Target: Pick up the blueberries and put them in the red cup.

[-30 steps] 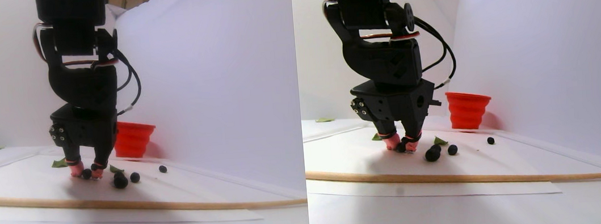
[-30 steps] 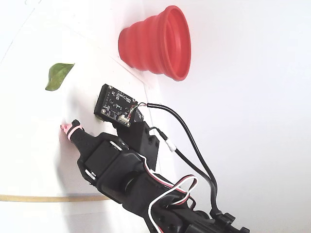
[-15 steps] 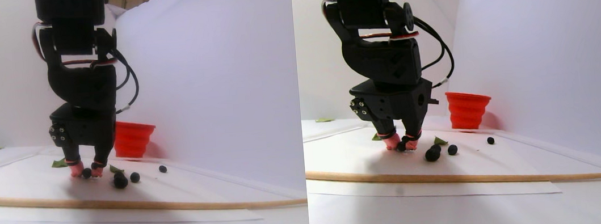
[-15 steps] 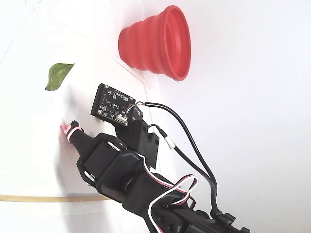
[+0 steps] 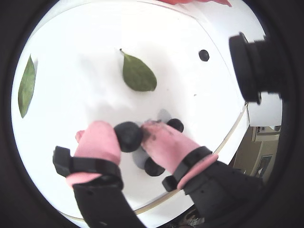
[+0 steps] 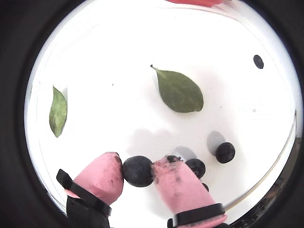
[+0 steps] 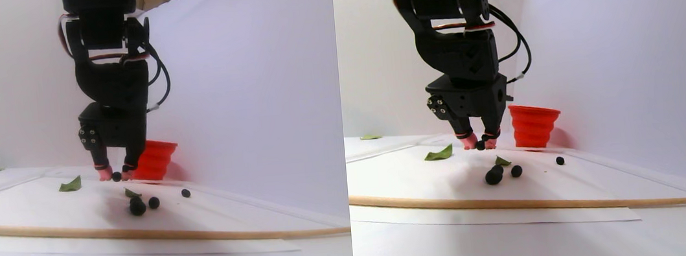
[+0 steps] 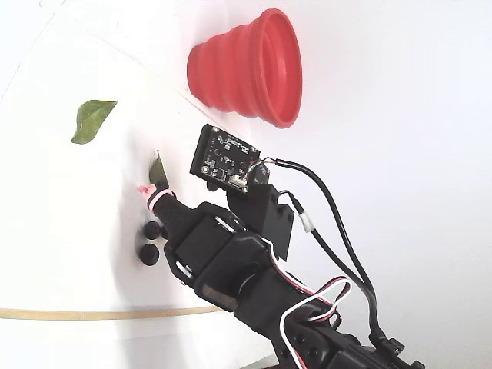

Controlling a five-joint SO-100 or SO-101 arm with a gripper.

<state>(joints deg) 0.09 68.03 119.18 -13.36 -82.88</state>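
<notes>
My gripper [image 5: 129,135] is shut on one blueberry [image 5: 128,136], pinched between the two pink fingertips; another wrist view shows the same berry [image 6: 137,171]. In the stereo pair view the gripper [image 7: 116,176] hangs a little above the white table, just left of the red cup [image 7: 152,160]. Four more blueberries lie on the table below: [image 7: 137,207], [image 7: 154,202] and, farther right, [image 7: 186,193]. The fixed view shows the red cup [image 8: 246,69] beyond the arm, and two blueberries [image 8: 148,254] beside the gripper body.
Two green leaves lie on the table, one [image 6: 179,91] near the berries and one [image 6: 58,111] farther left. A thin wooden stick [image 7: 130,234] runs across the table in front. White walls close in behind and on the right.
The gripper, shut on the blueberry, has lifted off the table and shifted right toward the red cup. The other berries have not moved.
</notes>
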